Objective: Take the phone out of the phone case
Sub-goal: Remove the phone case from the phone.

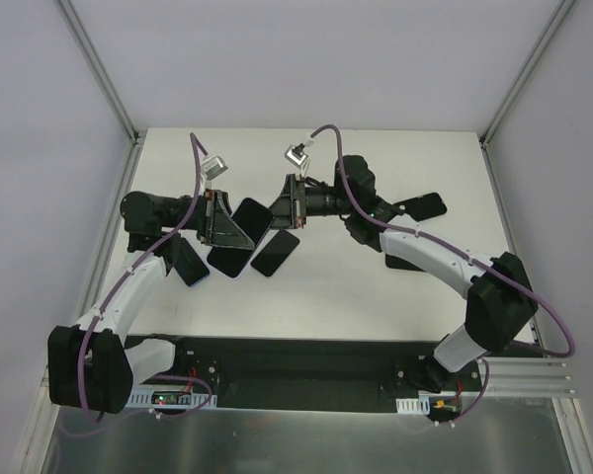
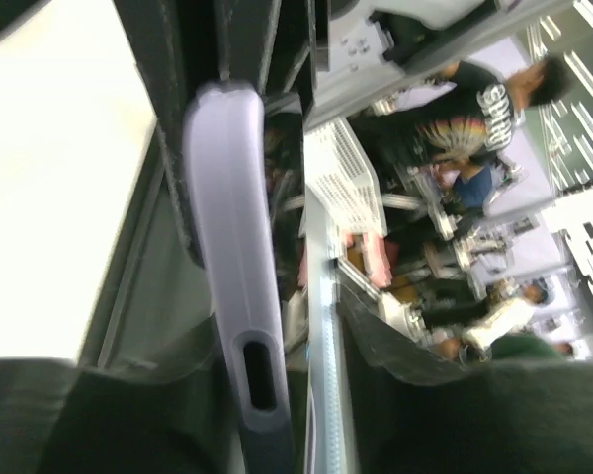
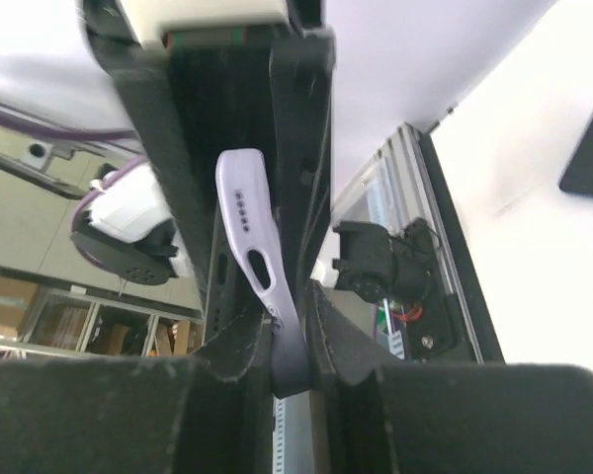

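The two arms meet over the middle of the worktop [image 1: 366,296]. Between them, lifted up off the worktop, is the phone [image 1: 252,219] in its phone case [image 2: 232,247]. The phone case is pale purple and looks soft and bendy, like rubber. The phone inside is dark, flat and hard. Its front is probably glass and could crack if it falls.

The left pincer [image 1: 227,225] is narrow and is letting go of the phone case at one side. The right pincer [image 1: 277,205] is narrow too and pinches the phone case from the other side. In its own camera, the purple rim sits tight between the pads.

I think the phone is not out yet. It should be light, but smooth and slippery. A good place to grab is the soft rim near a corner. One pincer can peel it back while the other holds the hard part steady.

More dark phones [image 1: 277,252] lie flat on the worktop close by, and two lie off to the right.
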`<state>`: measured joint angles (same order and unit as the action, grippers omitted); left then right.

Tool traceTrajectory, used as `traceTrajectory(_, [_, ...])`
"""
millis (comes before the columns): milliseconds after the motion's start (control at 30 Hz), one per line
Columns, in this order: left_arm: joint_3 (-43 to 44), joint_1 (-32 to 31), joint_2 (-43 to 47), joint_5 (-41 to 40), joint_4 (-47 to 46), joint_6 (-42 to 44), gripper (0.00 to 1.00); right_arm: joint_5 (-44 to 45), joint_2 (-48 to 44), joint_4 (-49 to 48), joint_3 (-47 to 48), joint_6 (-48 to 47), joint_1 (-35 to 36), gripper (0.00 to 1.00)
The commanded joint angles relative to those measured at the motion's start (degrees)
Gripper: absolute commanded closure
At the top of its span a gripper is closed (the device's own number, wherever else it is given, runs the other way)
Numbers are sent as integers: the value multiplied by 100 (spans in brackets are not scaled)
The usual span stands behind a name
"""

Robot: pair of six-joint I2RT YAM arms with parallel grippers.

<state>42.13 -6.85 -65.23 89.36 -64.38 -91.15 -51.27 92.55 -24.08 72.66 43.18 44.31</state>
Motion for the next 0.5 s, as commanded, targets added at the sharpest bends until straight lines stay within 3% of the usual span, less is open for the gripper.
traceTrajectory(0, [550,-53,625,-1975,1494,2151,39,520,-60,1607,-1042,-1021,88,99])
traceTrajectory(33, [646,-44,756,-2027,2377,2737,29,721,-192,1651,-1305,-1074,-18,99])
traceTrajectory(133, [822,-27,915,-2238,3637,3636,5,1230,-753,2055,-1579,-1373,-423,99])
traceTrajectory(167, [832,-27,916,-2291,3765,3744,1,1363,-878,2343,-1676,-1461,-502,98])
traceTrajectory(400, [639,-18,503,-2564,3880,3772,1,2725,-1871,3373,-1563,-2102,-942,99])
traceTrajectory(467, [569,-9,415,-2617,3889,3745,1,3559,-2030,3882,-1475,-2496,-925,98])
